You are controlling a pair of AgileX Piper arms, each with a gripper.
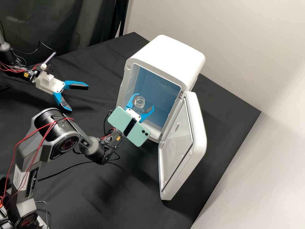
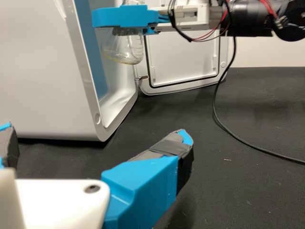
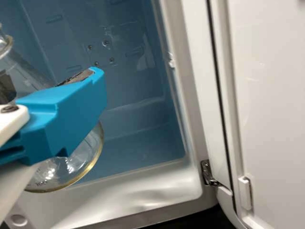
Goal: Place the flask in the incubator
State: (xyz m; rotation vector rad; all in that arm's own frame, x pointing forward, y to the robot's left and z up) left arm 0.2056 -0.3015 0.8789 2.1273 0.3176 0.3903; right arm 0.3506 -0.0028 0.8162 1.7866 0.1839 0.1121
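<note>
High view: right hand (image 1: 143,102) holds flask (image 1: 138,101) upright.

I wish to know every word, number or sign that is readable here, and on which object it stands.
None is legible.
The label on the right arm: white print, too small to read.
The joint cap on that arm: lettering, too blurred to read.
The incubator, its door and the flask: no legible print.

Bright, even light; the incubator door (image 1: 182,149) casts a soft shadow on the bench (image 1: 95,190).
</note>
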